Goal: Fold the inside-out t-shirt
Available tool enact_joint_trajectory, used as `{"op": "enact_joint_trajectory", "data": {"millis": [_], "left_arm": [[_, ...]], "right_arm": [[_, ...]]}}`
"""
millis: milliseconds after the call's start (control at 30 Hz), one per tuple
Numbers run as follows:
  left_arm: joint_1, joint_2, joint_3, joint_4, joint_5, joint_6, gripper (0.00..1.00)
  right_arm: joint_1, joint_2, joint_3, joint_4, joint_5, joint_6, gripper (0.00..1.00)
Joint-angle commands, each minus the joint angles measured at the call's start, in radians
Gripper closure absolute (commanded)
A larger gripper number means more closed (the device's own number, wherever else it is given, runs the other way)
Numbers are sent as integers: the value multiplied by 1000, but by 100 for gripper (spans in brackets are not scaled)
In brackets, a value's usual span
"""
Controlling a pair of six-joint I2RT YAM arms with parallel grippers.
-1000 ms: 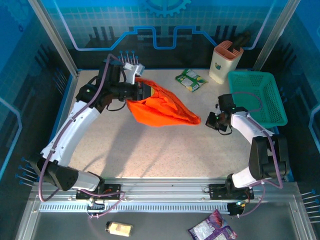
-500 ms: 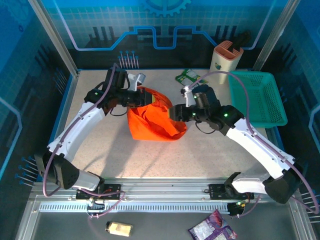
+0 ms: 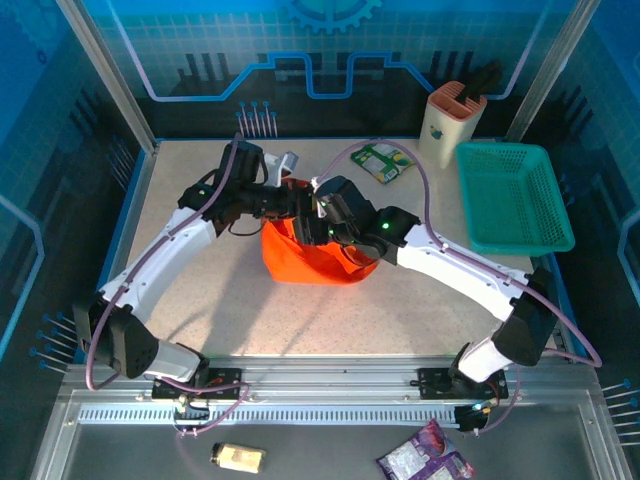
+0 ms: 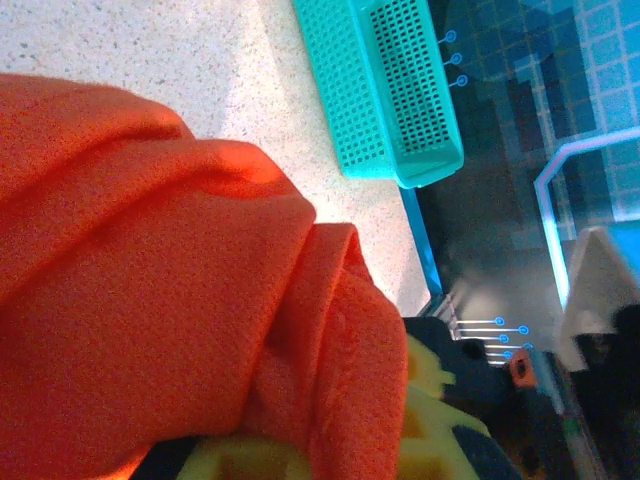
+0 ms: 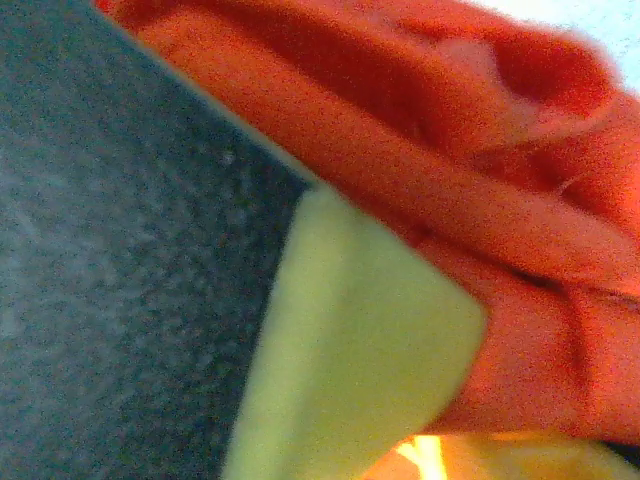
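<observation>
The inside-out t-shirt (image 3: pixel 312 262) is a bright orange bunch hanging to the tabletop at the middle of the table. My left gripper (image 3: pixel 292 200) is at its upper edge, shut on a fold of the cloth. In the left wrist view the orange t-shirt (image 4: pixel 150 250) runs down between the yellow fingers (image 4: pixel 435 385). My right gripper (image 3: pixel 326 216) reaches in from the right and presses into the top of the bunch, close beside the left one. In the right wrist view a yellow finger (image 5: pixel 370 340) lies against the t-shirt (image 5: pixel 480 150); how its jaws stand is hidden.
A teal mesh basket (image 3: pixel 515 195) sits at the right edge of the table, also in the left wrist view (image 4: pixel 385 90). A green snack packet (image 3: pixel 382 160) and a beige holder (image 3: pixel 450 125) stand at the back. The right arm spans the table right of the shirt.
The right arm swung left from beside the basket to the shirt's top. The shirt went from a wide hanging spread to a narrow bunch. The left gripper shifted slightly right, still gripping.
</observation>
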Motion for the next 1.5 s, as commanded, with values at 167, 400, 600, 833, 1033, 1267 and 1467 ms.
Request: {"op": "enact_joint_trajectory", "data": {"millis": [167,400,600,833,1033,1267,1467], "left_arm": [[-3,-80,-28,-28,-78,5,77],[17,-86,-34,-208,-392,122,41],[32,-13,-132,-166,-376,125,39],[32,154,-234,-21,-242,65,40],[32,273,-316,111,-121,23,49],[72,280,-379,205,-172,-8,99],[294,159,-382,190,-154,27,100]], "right_arm": [[-41,-58,-41,30,67,-4,100],[-127,-200,-175,54,-81,-86,100],[-190,-260,-213,39,-203,-134,100],[-199,-295,-244,42,-222,-135,100],[-199,-297,-237,43,-226,-120,100],[-200,-312,-179,4,-179,-136,100],[-278,-395,-104,-96,-63,-144,100]]}}
